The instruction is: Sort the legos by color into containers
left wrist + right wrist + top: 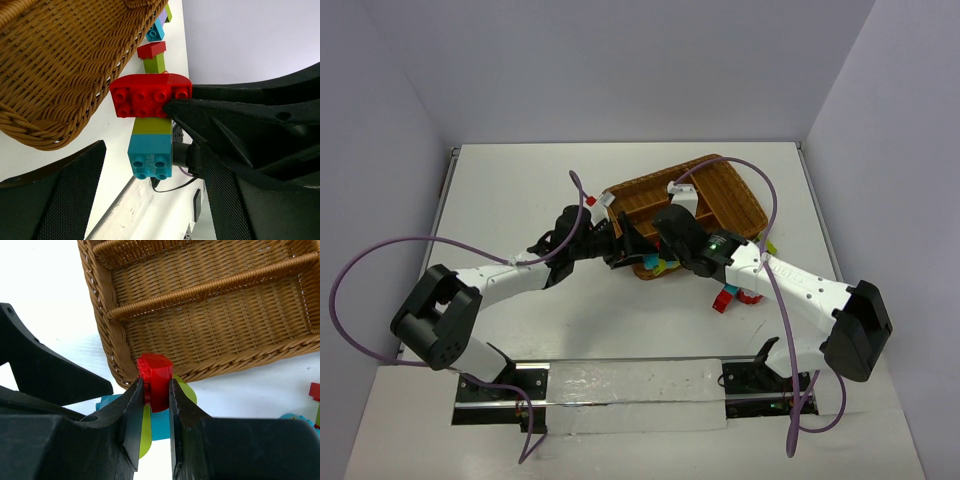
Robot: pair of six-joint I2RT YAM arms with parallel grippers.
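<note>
- One stack (151,127) beside tray (107,347) corner: right gripper (153,407) clamps red brick (157,375), green brick (151,126) and cyan brick (150,156) stuck beneath.
- Left gripper (150,172) wide, straddling cyan brick; skewed pull may drop stack.

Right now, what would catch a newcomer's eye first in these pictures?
The bright red brick clamped in the right end effector stands out, stacked with a yellow-green brick and a cyan brick, just outside a corner of the wicker tray. More loose bricks lie along the tray's side.
</note>
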